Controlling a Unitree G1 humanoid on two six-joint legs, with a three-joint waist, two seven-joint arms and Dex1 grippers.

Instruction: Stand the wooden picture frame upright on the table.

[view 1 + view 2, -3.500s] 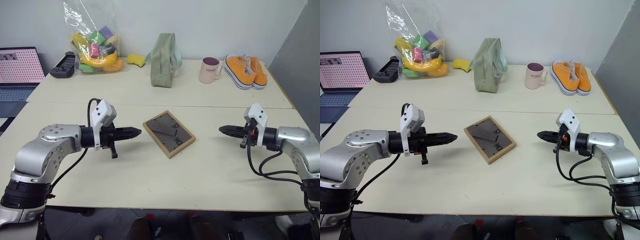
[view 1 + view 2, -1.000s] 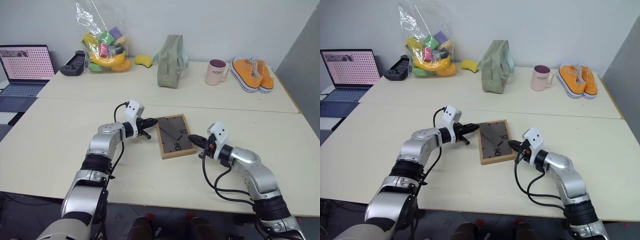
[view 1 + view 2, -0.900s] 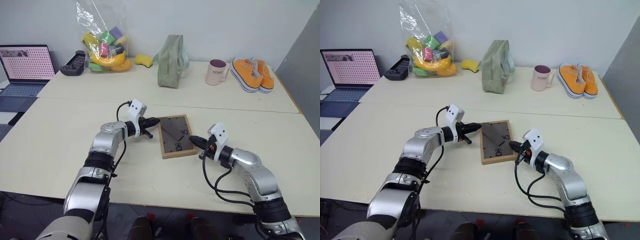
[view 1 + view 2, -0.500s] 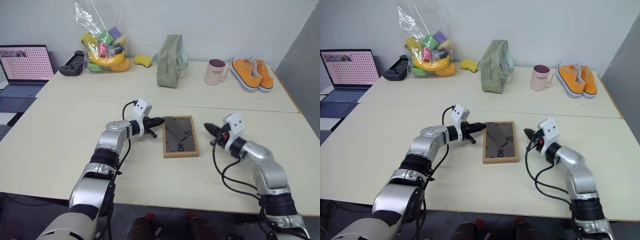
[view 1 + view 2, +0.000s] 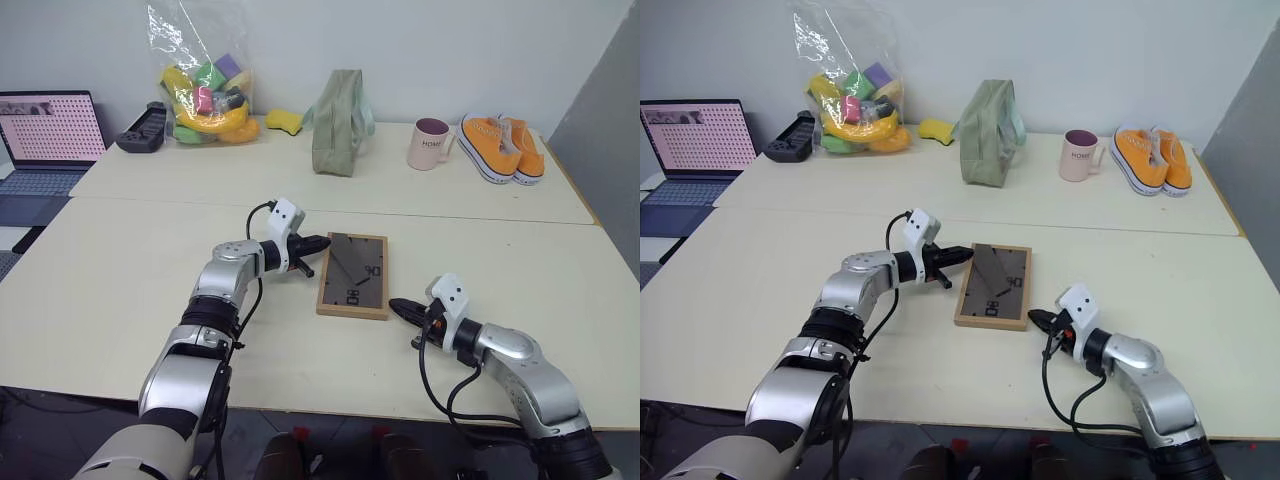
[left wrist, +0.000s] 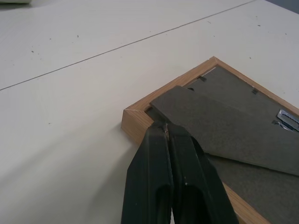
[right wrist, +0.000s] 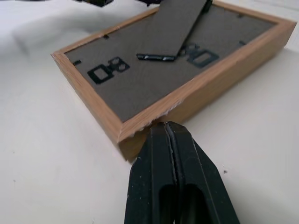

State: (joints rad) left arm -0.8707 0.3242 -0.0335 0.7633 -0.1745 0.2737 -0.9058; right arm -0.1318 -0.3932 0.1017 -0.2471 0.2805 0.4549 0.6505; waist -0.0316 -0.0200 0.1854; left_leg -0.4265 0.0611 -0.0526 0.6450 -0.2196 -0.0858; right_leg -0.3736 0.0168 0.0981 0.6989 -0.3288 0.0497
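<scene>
Both grippers I see closed on nothing. My left gripper [image 5: 322,242] has its tips pressed together at the frame's [image 5: 354,275] far left corner, touching the edge of the fold-out stand [image 6: 233,135] there. My right gripper [image 5: 396,305] sits just beside the near right corner, tips at the wooden edge. That frame lies flat, back up, near the middle of the table [image 5: 120,270], stand and black clips [image 7: 110,69] showing.
</scene>
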